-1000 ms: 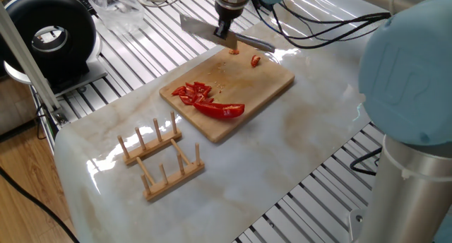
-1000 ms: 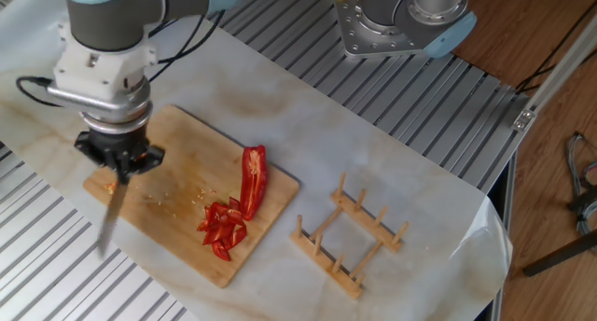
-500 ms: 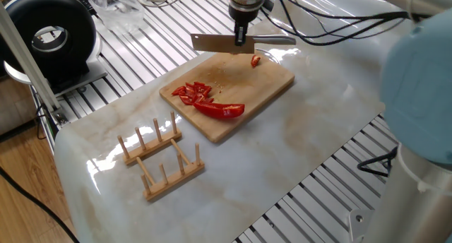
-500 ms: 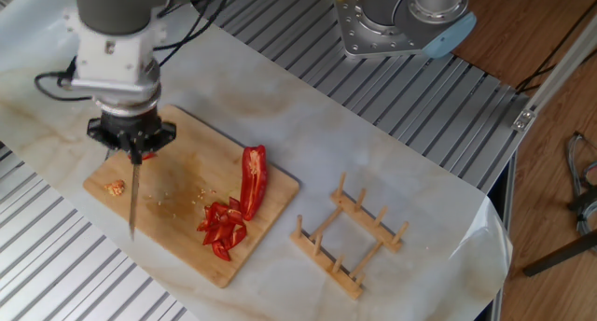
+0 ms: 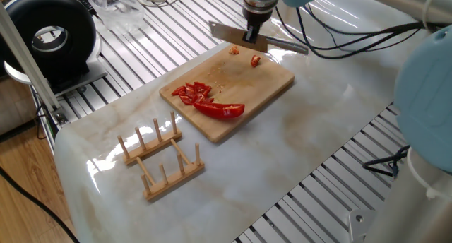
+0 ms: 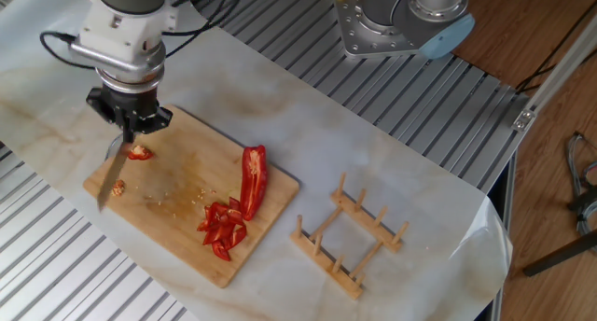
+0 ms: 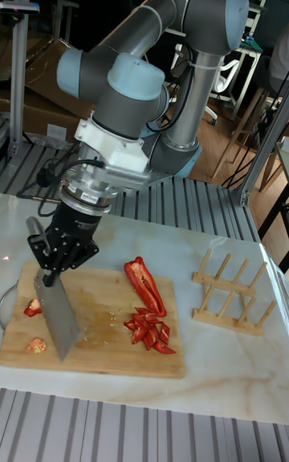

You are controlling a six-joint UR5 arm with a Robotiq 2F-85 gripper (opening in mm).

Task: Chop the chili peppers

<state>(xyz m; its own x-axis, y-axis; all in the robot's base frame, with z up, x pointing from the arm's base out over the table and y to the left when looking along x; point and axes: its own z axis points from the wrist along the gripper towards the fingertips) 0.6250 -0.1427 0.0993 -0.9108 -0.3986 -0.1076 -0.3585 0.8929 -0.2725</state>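
- Chili peppers (image 6: 253,178) on wooden cutting board (image 6: 177,230), which lies on marble-patterned table (image 6: 373,153).
- One long uncut half lying flat near board's edge toward the dish rack; pile of small cut pieces (image 6: 224,230) touching its lower end.
- Two stray red bits (image 5: 255,60) at opposite end of board, well apart from the pile; seen in tall fixed view as one bit (image 7: 33,309) left of blade and one (image 7: 36,344) below it.
- Pincer (image 7: 50,277) clamped on blade of cleaver, near the handle; fingers largely hidden by the black housing.
- Cleaver over the stray-bit end of board, blade pointing down and tilted; contact with board not determinable.
- Wooden dish rack (image 5: 161,157) standing on table beside board, apart from it.
- The robot arm's base (image 6: 401,18) mounted at far table edge in the other fixed view.
- Black round device (image 5: 49,37) on slatted surface beyond table corner.
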